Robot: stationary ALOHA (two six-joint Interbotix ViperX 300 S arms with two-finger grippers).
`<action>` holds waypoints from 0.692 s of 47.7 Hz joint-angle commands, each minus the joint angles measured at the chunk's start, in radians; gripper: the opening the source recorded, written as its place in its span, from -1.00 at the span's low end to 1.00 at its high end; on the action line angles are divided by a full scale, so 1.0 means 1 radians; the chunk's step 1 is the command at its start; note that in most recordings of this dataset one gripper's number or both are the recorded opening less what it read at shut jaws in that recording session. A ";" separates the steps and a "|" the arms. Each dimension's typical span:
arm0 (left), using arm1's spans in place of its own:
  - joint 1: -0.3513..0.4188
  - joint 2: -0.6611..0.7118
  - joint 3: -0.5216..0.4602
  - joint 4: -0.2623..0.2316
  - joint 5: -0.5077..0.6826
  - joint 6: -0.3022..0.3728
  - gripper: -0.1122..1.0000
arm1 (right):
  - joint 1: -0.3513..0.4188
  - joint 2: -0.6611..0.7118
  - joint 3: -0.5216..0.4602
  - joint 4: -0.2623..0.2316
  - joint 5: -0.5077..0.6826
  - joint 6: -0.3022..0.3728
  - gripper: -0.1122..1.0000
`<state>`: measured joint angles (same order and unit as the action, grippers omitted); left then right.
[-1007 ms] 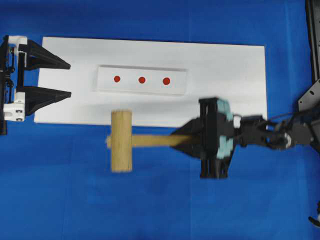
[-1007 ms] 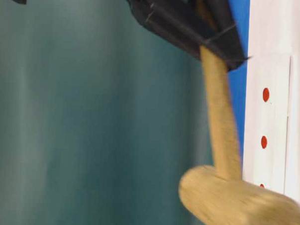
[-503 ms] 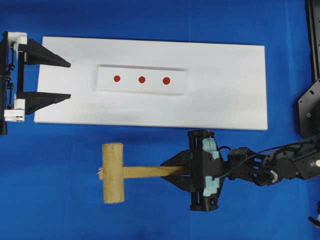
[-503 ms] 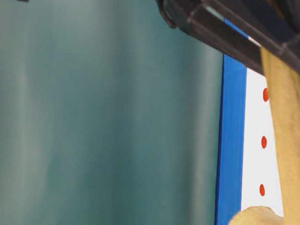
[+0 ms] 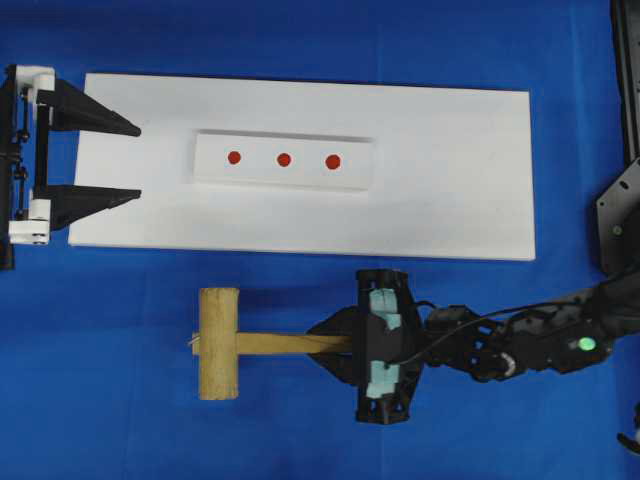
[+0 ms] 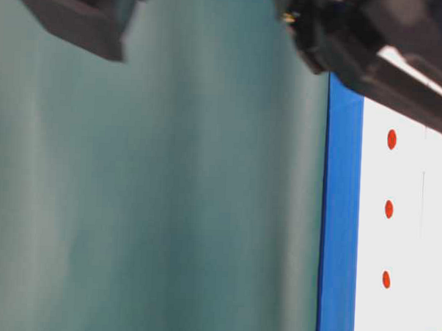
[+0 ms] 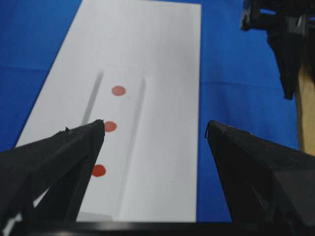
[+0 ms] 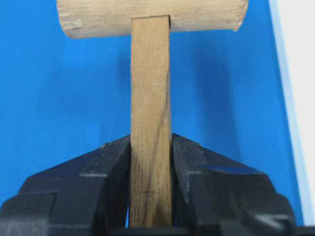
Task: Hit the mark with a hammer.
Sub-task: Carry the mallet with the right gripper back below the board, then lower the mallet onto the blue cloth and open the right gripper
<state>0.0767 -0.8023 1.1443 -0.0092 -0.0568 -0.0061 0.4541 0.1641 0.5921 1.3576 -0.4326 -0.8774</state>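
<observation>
We see the right tool (image 5: pixel 335 345) clamped on the flat, square-edged handle of the pale wooden hammer (image 5: pixel 219 343), now further toward the bench's near edge than before. The mark (image 5: pixel 284 159), a small red dot, sits mid-strip. The left tool (image 5: pixel 135 160) gapes wide, empty.

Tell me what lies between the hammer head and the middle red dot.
Nothing visible does. The hammer, held in the right gripper, lies over blue cloth off the white board; only bare board and the strip's edge separate it from the mark.
</observation>
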 commanded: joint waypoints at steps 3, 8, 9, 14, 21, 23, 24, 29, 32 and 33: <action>0.000 0.003 -0.008 0.002 -0.008 -0.005 0.67 | -0.012 0.025 -0.040 0.008 -0.005 0.011 -0.64; 0.000 0.003 -0.003 0.002 -0.008 -0.005 0.67 | -0.020 0.058 -0.051 0.008 0.002 0.012 -0.64; 0.000 0.003 -0.002 0.002 -0.008 -0.005 0.67 | -0.021 0.064 -0.054 0.008 0.005 0.012 -0.64; 0.000 0.003 0.003 0.002 -0.008 -0.005 0.67 | -0.028 0.089 -0.064 0.008 0.028 0.011 -0.64; 0.000 0.003 0.003 0.002 -0.009 -0.005 0.67 | -0.034 0.100 -0.067 0.006 0.058 0.012 -0.64; 0.000 0.003 0.003 0.002 -0.009 -0.003 0.67 | -0.037 0.100 -0.066 0.005 0.064 0.012 -0.64; 0.000 0.003 0.003 0.002 -0.008 -0.003 0.67 | -0.038 0.100 -0.066 0.005 0.066 0.011 -0.64; 0.000 0.005 0.003 0.002 -0.009 -0.003 0.67 | -0.046 0.100 -0.061 0.000 0.080 0.005 -0.64; 0.000 0.003 0.005 0.002 -0.009 -0.003 0.67 | -0.051 0.100 -0.060 -0.005 0.092 0.005 -0.64; 0.000 0.003 0.005 0.002 -0.009 -0.003 0.67 | -0.055 0.100 -0.060 -0.008 0.098 0.005 -0.64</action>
<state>0.0767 -0.8007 1.1582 -0.0077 -0.0568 -0.0092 0.4080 0.2792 0.5492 1.3606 -0.3467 -0.8698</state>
